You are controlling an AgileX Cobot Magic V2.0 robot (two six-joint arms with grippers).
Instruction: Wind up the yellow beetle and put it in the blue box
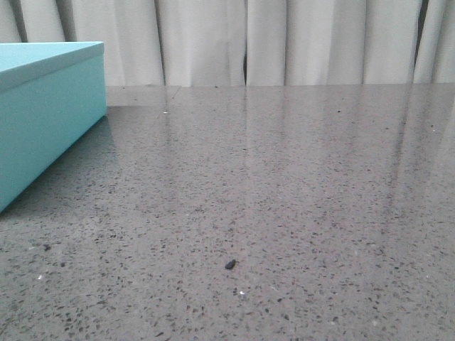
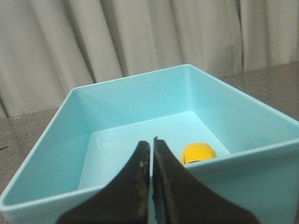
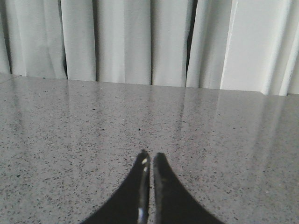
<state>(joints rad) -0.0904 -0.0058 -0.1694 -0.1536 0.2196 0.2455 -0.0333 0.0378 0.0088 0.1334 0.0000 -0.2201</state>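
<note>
The blue box (image 1: 43,121) stands at the far left of the front view. In the left wrist view the blue box (image 2: 131,102) is open at the top. The yellow beetle (image 2: 198,152) lies on its floor inside, partly hidden behind the near wall. My left gripper (image 2: 151,142) is shut and empty, over the box's near wall, apart from the beetle. My right gripper (image 3: 151,157) is shut and empty above bare table. Neither gripper shows in the front view.
A grey speckled stone table (image 1: 284,199) fills the front view, with a small dark speck (image 1: 230,264) near the front. Pale curtains (image 1: 270,39) hang behind the table's far edge.
</note>
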